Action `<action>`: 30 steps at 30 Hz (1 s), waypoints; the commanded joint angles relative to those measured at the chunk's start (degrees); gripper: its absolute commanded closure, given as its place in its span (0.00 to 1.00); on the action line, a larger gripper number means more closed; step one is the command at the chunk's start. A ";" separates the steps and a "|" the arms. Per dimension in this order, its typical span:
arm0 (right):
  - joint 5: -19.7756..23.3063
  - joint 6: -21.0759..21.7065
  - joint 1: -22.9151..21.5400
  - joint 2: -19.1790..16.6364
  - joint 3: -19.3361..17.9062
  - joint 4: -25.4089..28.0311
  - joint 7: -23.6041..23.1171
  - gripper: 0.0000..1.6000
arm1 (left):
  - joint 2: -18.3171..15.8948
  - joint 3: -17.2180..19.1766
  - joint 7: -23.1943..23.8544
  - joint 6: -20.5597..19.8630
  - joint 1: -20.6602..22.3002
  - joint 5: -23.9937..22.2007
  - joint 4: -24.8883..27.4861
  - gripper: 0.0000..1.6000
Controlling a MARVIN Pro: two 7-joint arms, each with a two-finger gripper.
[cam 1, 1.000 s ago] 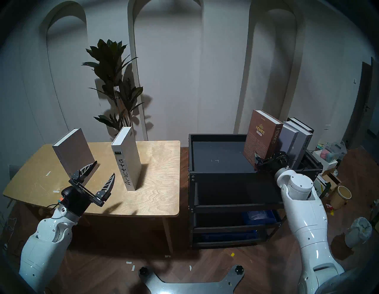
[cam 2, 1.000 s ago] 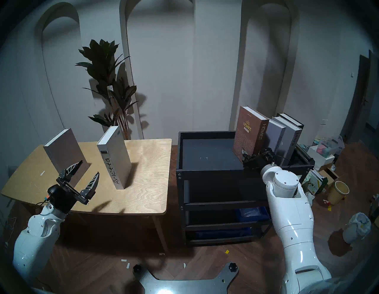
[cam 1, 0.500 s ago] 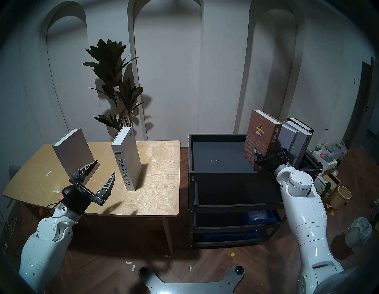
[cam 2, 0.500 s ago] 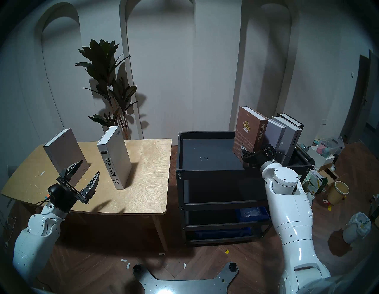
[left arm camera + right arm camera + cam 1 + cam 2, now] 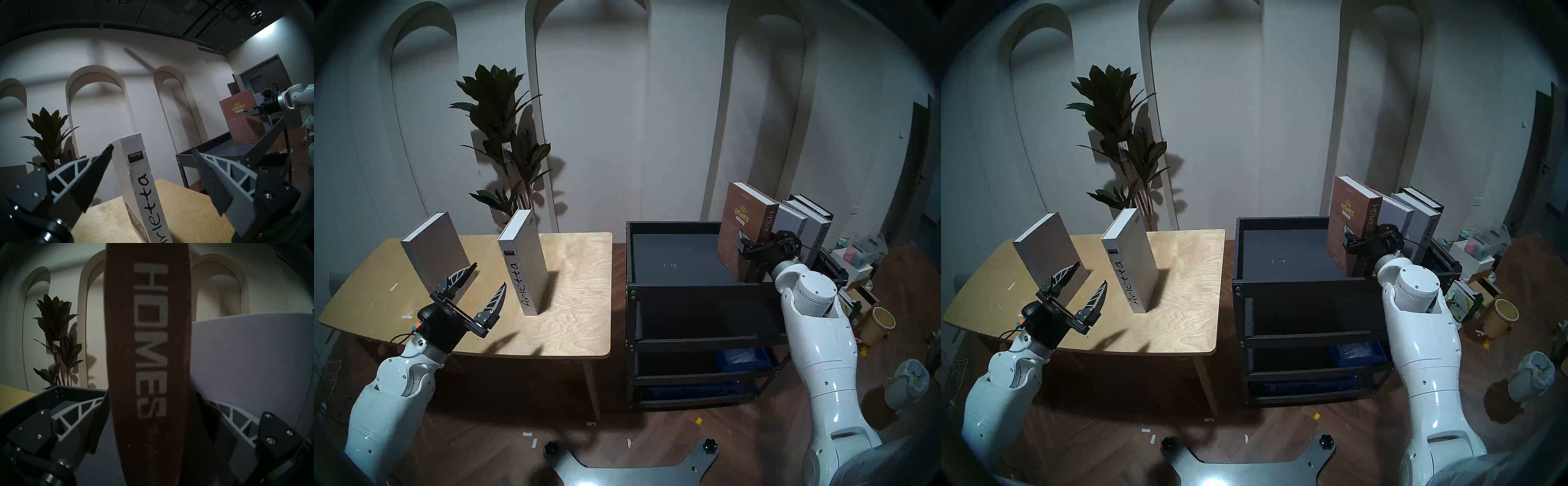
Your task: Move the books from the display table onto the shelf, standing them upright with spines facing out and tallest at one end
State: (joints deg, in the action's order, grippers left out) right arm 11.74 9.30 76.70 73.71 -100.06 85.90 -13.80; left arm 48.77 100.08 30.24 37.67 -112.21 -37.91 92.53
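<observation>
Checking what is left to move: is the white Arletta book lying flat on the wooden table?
No. The Arletta book stands upright on the table, spine toward the camera.

Glossy white arm shells (image 5: 823, 366), black wrists, black jaws with pale lattice ribs, silver screws.

Brown "HOMES" book (image 5: 742, 226); white "Arletta" book (image 5: 524, 261); black shelf (image 5: 680, 287); wood-grained table (image 5: 578, 305)

free: shelf (image 5: 683, 258) top left half | blocked: 4 books (image 5: 789, 227) at right end
</observation>
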 commanded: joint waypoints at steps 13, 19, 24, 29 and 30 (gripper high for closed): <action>1.00 0.35 -3.00 0.56 0.05 5.63 -0.90 0.00 | -0.46 0.69 -0.34 0.27 0.35 -0.15 1.07 0.00; 1.17 0.11 -4.07 0.94 -0.37 6.35 -0.53 0.00 | -0.55 0.63 -0.26 0.32 0.37 -0.35 1.03 0.00; 1.50 -0.49 -5.56 1.30 -1.00 6.58 0.25 0.00 | -0.54 0.46 -0.24 0.33 0.46 -0.42 0.96 0.00; 1.88 -0.53 -6.92 1.39 -1.61 7.25 1.05 0.00 | -0.55 0.33 -0.23 0.35 0.48 -0.47 0.89 0.00; 2.10 -0.38 -7.03 1.51 -1.84 7.54 1.24 0.00 | -0.55 0.32 -0.25 0.35 0.46 -0.47 0.89 0.00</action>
State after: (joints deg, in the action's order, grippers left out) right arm 13.26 9.64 72.78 75.08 -101.00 90.97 -13.34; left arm 48.46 100.10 29.85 37.74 -112.19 -38.28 92.67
